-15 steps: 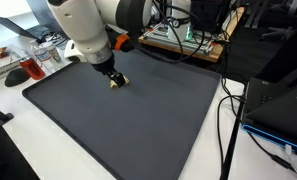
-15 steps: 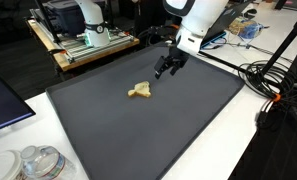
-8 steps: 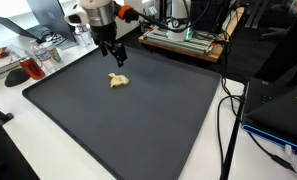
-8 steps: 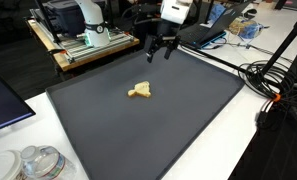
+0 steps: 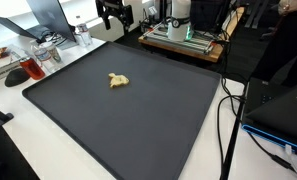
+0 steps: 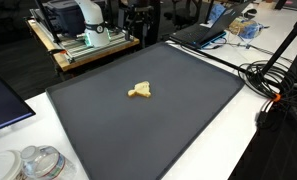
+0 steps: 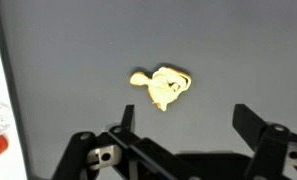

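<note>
Wrist view: the end effector point(image 7: 185, 116) stood wide open and empty, its fingers point(image 7: 124, 118) spread with nothing between them. In an exterior view the end effector point(image 5: 113, 12) hung high over the far edge of the dark surface point(image 5: 158, 125), well apart from the small pale-yellow piece point(image 5: 117, 80). The piece lay alone on the surface in both exterior views. Its make was too small to tell, possibly a crumpled scrap. Judgement: piece free and settled, no contact, no grasp under way — a release looked complete, nothing else outstanding.
</note>
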`<state>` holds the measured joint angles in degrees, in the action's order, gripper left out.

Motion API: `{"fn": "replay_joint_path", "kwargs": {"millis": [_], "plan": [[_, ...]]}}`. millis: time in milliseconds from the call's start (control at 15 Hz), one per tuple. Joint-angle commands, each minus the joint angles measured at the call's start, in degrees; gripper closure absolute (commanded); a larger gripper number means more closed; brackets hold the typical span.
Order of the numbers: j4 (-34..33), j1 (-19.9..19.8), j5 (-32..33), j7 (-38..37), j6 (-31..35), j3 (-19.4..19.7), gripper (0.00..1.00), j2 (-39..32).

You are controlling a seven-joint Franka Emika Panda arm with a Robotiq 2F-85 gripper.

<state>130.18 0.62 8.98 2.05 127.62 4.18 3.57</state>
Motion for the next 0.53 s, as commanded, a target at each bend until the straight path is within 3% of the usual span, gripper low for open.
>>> {"fn": "replay_joint_path", "kwargs": {"millis": [0, 67, 133, 467], "plan": [[9.79, -1.87, -3.32, 12.46, 2.7, 1.08, 0.0, 10.88], [11.62, -2.0, -3.76, 16.77, 4.02, 1.88, 0.0, 13.09], [6.06, -2.03, -1.92, 10.03, 1.13, 0.33, 0.0, 7.23], [10.36, -2.17, -2.57, 15.16, 2.73, 1.55, 0.0, 12.14]]}}
